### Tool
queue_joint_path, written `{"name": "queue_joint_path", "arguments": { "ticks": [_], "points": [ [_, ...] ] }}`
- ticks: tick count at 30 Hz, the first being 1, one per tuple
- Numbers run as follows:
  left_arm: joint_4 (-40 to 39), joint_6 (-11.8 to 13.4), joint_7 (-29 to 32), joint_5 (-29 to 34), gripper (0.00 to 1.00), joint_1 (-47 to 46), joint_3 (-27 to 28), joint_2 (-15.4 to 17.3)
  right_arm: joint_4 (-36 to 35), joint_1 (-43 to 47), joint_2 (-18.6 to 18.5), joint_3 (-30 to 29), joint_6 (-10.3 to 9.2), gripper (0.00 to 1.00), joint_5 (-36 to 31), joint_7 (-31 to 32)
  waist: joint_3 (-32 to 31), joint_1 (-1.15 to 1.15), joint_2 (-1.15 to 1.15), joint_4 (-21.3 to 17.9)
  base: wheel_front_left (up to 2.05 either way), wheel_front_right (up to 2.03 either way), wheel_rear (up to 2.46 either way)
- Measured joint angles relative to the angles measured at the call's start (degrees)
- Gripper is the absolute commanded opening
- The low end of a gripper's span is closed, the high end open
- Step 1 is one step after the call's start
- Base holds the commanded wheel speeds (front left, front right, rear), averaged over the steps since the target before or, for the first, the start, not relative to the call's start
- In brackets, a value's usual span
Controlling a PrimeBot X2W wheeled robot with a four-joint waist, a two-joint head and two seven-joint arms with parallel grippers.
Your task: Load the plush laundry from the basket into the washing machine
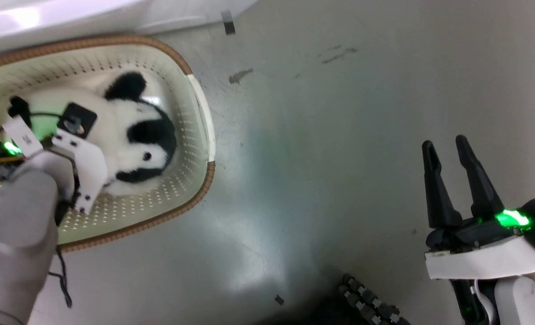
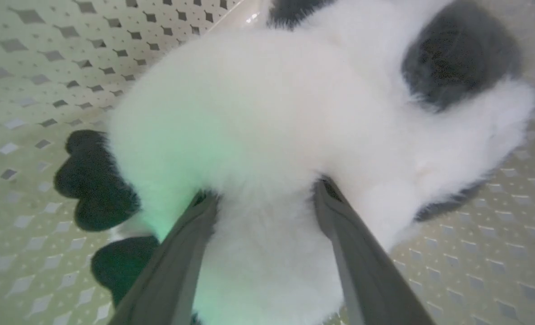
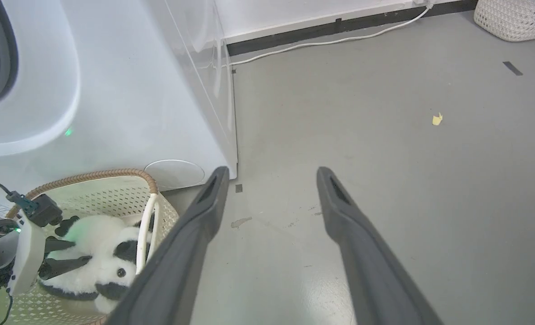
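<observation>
Left wrist view: plush laundry lies between the spread left pincer.

Black-fingered right pincer, white wrist

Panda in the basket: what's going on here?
The left end effector is down inside the basket, jaws open and pushed into the white fur of the panda on both sides, not yet closed on it. The basket sits on the floor just in front of the washing machine. The right end effector hangs open over bare floor, holding nothing.
</observation>
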Motion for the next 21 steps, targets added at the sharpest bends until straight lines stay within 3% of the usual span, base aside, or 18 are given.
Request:
{"name": "queue_joint_path", "arguments": {
  "ticks": [2,3,5,14,21],
  "points": [
    [1.0,0.0,0.3,-0.2,1.00,-1.4,-0.6,0.4,-0.1,-0.4,0.0,0.0,0.00,1.00,0.5,-0.2,1.1,0.00,0.00,-0.3,0.00,0.00,0.00],
    [1.7,-0.2,0.6,-0.6,0.80,-2.0,-0.8,0.6,-0.1,-0.5,0.0,0.1,0.00,1.00,0.8,-0.3,1.6,0.00,0.00,-0.5,0.00,0.00,0.00],
    [2.6,-0.5,0.9,-0.9,0.00,-2.9,-1.6,1.1,-0.1,-0.5,0.0,0.3,0.00,1.00,1.3,-0.3,2.5,0.00,0.00,-1.0,0.00,0.00,0.00],
    [6.2,-0.9,0.0,-3.1,0.00,-6.4,-3.4,4.0,0.8,-2.6,0.0,1.2,0.00,1.00,3.4,-1.5,4.9,-0.01,0.00,-3.9,0.00,0.00,0.00],
    [7.3,0.6,-3.2,-5.7,0.00,-5.0,-2.5,4.5,1.4,-4.5,0.0,1.2,0.00,1.00,2.9,-1.7,2.3,0.00,0.00,-4.8,0.00,0.00,0.00]
  ]
}}
